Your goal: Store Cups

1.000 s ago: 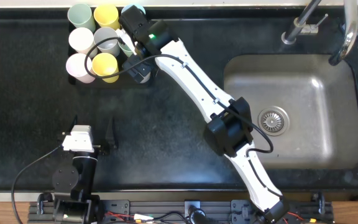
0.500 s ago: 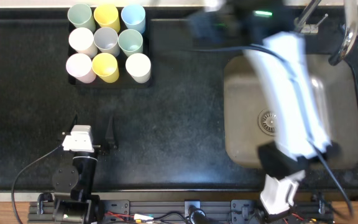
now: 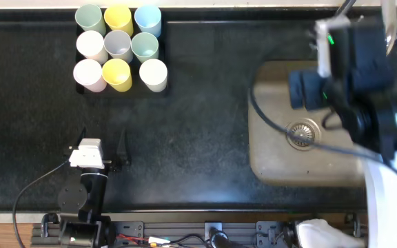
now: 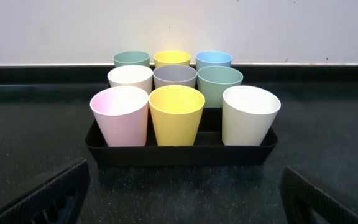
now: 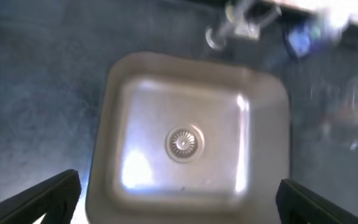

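A black tray (image 3: 120, 92) at the back left of the counter holds nine cups in three rows. The white cup (image 3: 153, 74) fills the row's right end beside a yellow cup (image 3: 116, 74) and a pink cup (image 3: 88, 74). In the left wrist view the same tray (image 4: 179, 152) stands straight ahead, with the white cup (image 4: 250, 115) upright. My left gripper (image 3: 103, 142) rests low near the front, open and empty, well short of the tray. My right gripper (image 5: 179, 194) hangs high over the sink (image 5: 142, 118), open, nothing between its fingers. The right arm (image 3: 364, 83) looms large in the top view.
The steel sink (image 3: 274, 148) with its drain (image 3: 302, 133) takes up the right side, and a faucet (image 3: 336, 27) stands behind it. Dark counter stretches between the tray and the sink.
My right arm left the tray's right side, swung right across the counter and rose over the sink. The white cup now stands uncovered in the tray. The left arm stayed put.
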Tool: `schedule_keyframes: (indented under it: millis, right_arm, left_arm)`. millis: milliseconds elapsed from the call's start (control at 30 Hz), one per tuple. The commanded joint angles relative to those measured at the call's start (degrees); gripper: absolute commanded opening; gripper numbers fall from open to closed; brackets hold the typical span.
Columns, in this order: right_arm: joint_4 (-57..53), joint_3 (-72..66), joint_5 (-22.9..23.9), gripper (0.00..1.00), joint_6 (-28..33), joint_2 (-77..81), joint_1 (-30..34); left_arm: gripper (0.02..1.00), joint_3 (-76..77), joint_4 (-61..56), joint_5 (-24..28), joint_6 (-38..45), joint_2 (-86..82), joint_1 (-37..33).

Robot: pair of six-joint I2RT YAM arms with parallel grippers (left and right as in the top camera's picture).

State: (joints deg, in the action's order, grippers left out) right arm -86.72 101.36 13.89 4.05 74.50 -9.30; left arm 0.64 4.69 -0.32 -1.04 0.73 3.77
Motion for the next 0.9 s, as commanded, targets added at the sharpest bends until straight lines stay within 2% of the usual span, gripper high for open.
schedule_keyframes:
  millis: [33,167,233,333,400,667,900]
  right_arm:
    - [7.28,-16.50,-6.10,0.993,-4.13,-12.90,1.86]
    - [26.27,-36.17,-8.48,0.998,-4.20,-27.50,1.81]
    - [39.10,-46.71,-9.49,0.998,-4.28,-35.34,1.81]
    - [56.52,-60.11,-9.38,0.996,-3.69,-45.03,1.81]
    - [63.32,-66.93,-9.40,0.998,-3.10,-50.31,1.81]
    - [64.59,-81.31,-9.44,0.996,-3.21,-66.01,1.81]
    - [70.64,-90.68,-9.44,0.996,-3.21,-72.11,1.86]
  left_arm:
    - [0.998,-0.20,0.02,0.68,1.25,-0.57,0.04]
    - [0.998,-0.20,0.02,0.68,1.25,-0.57,0.04]
    - [0.998,-0.20,0.04,0.68,1.25,-0.57,0.04]
    - [0.998,-0.20,0.04,0.68,1.25,-0.57,0.04]
    - [0.996,-0.20,0.02,0.68,1.25,-0.57,0.04]
    - [0.998,-0.20,0.04,0.68,1.25,-0.57,0.04]
    - [0.998,-0.20,0.04,0.68,1.25,-0.57,0.04]
